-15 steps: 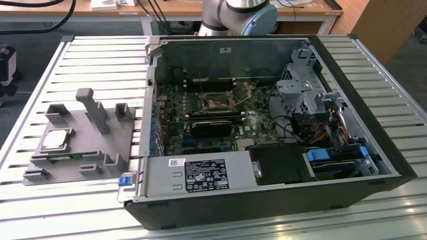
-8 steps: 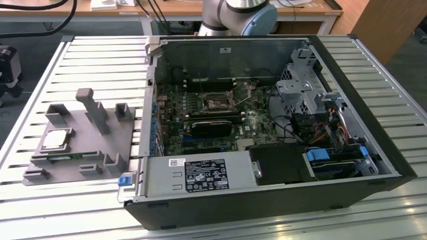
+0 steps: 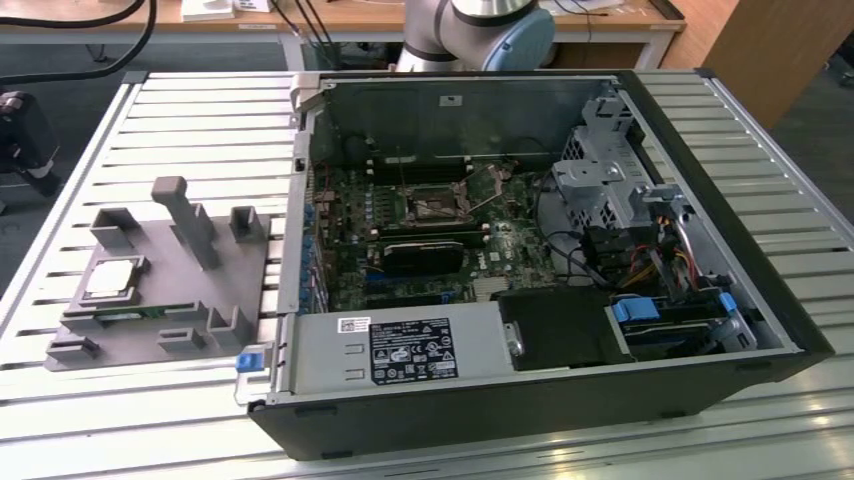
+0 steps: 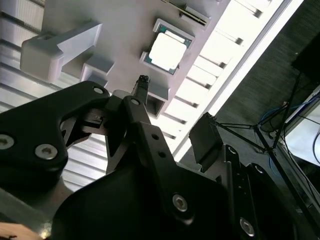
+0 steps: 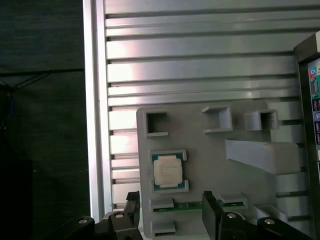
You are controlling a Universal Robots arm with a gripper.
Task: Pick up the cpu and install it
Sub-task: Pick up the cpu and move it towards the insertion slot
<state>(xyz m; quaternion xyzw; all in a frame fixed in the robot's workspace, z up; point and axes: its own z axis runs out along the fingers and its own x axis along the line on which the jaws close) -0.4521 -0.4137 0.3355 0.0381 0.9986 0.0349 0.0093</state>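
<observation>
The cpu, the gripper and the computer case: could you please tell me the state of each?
cpu: lying flat in its recess on the grey fixture, ungripped.
gripper: open, empty, clear of the cpu.
computer case: on its side, side panel off.

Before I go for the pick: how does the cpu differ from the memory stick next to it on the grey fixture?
The cpu is square with a shiny silver top; the memory stick is a long, narrow green strip. The cpu lies flat, face up in its recess; the memory stick appears to stand on edge. Both sit on the grey fixture, neither one gripped.
</observation>
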